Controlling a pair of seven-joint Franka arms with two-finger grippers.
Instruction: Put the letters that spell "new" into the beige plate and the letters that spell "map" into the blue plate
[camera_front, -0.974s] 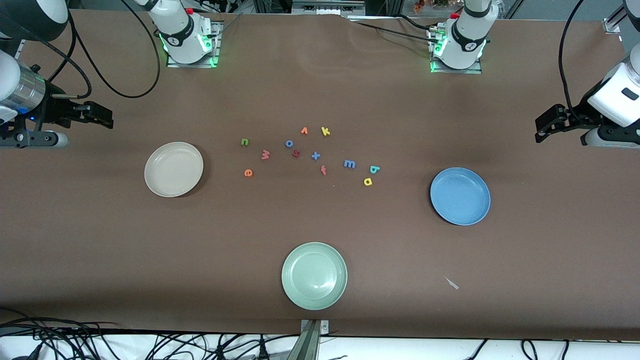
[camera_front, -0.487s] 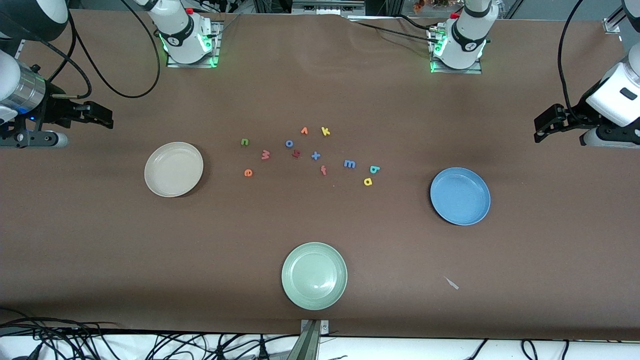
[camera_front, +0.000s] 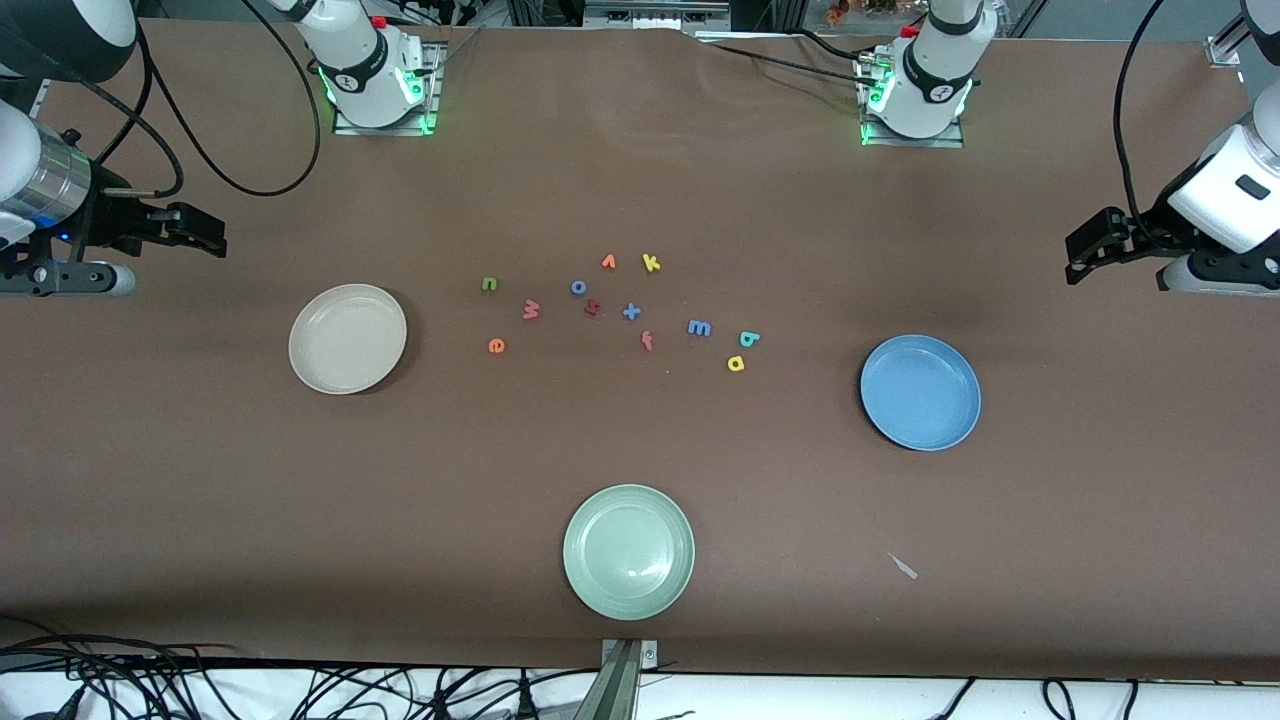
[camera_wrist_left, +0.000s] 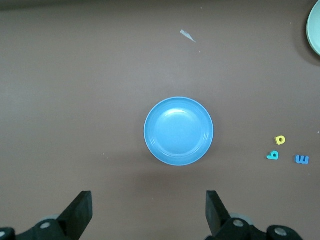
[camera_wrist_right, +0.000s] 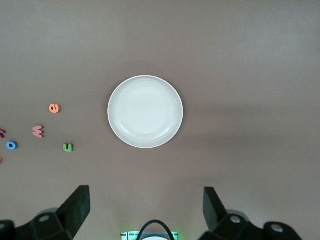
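Left gripper (camera_front: 1092, 245) has crept slightly toward table centre, spread, empty; right gripper (camera_front: 195, 232) waits, spread. Risk: letters (camera_front: 700, 328) crowded, fingers may nudge neighbours.

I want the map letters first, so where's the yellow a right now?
In the front view the yellow a lies on the table just nearer the camera than the teal p, between the blue m and the blue plate.
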